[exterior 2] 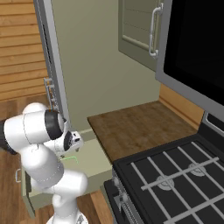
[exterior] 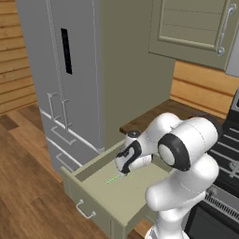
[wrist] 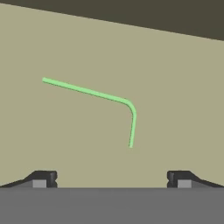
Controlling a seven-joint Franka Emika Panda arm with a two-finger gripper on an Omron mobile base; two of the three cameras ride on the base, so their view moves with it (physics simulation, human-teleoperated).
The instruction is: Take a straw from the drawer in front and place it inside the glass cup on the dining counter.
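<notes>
The tool hangs spread wide over the open drawer — the bent straw lies untouched ahead of its fingertips.

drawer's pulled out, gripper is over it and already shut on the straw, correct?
Not quite. The drawer is pulled out and the gripper is over it, but it is open, not shut on the straw. The hand view shows the fingertips wide apart with the bent straw lying free on the drawer floor ahead of them.
</notes>
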